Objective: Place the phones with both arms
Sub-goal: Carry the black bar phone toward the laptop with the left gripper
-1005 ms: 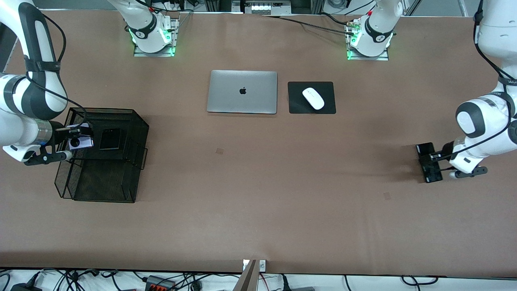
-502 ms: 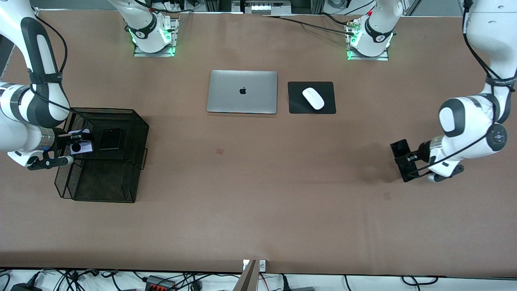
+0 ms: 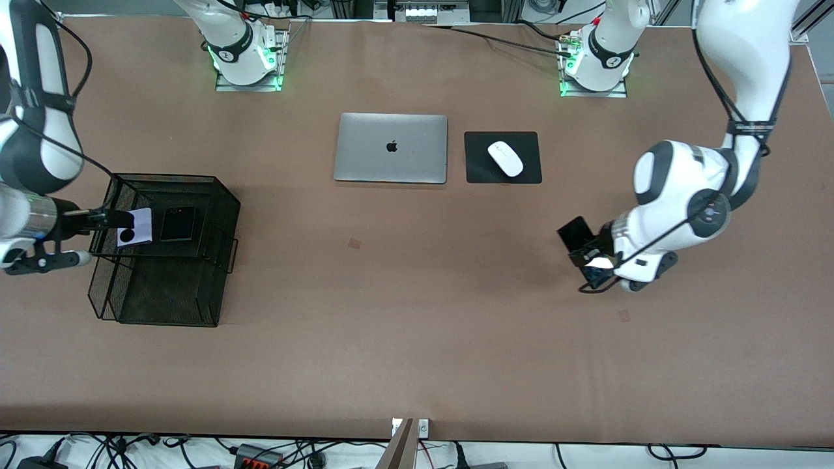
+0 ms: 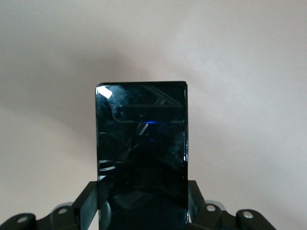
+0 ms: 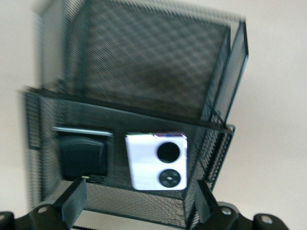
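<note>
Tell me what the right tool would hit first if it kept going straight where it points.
Probably the lavender phone on the mesh tray's upper shelf; the open right tool points right at it, though depth is unclear.

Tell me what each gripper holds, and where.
Left gripper clamps the long black phone by its long edges near one end. Right gripper is open, holding nothing.

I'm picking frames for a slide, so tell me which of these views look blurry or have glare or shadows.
Front view: sharp and evenly lit, with a soft shadow on the table beside the long black phone. Left wrist view: the phone's glass mirrors reflections and a bright glint. Right wrist view: motion-blurred, mesh tray smeared, lavender phone soft-edged.
</note>
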Motion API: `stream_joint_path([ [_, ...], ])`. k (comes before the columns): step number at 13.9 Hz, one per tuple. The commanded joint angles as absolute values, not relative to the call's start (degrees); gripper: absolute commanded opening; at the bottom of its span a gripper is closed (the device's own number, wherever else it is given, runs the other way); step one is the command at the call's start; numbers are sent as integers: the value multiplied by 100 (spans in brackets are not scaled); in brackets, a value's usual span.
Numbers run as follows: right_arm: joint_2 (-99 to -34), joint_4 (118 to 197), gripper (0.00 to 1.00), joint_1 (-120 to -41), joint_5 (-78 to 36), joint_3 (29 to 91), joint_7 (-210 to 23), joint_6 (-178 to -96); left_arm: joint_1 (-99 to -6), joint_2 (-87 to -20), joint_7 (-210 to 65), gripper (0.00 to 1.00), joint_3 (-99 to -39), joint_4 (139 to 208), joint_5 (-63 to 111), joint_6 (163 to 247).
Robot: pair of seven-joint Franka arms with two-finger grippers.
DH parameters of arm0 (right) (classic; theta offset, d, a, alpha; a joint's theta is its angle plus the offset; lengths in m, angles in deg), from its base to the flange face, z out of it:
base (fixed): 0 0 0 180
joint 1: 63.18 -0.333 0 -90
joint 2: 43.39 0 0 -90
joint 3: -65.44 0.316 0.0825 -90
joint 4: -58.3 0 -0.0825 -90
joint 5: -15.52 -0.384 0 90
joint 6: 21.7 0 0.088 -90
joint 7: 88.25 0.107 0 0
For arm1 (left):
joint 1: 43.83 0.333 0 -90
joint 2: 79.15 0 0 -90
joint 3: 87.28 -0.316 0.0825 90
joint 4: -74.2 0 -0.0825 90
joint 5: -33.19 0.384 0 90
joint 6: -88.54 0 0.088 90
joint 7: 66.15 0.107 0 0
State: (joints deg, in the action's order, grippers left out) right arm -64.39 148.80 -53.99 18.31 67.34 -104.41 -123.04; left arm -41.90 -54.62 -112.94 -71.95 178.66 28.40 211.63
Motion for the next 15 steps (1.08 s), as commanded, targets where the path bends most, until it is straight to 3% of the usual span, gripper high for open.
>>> stream_joint_path([
  [1, -6475, 14488, 100, -5728, 1536, 6782, -10188, -12154, -4671, -5332, -12167, 51, -7226, 17441, 2748, 20983],
  [9, -6774, 14478, 100, -6591, 1385, 6782, -9414, -12927, -6315, -4330, -14042, 51, -7252, 15692, 2756, 21097],
  [15, -6765, 14531, 100, -6696, 1385, 6782, -9414, -13095, -6790, -3873, -12992, 53, -7296, 15444, 2906, 22905],
])
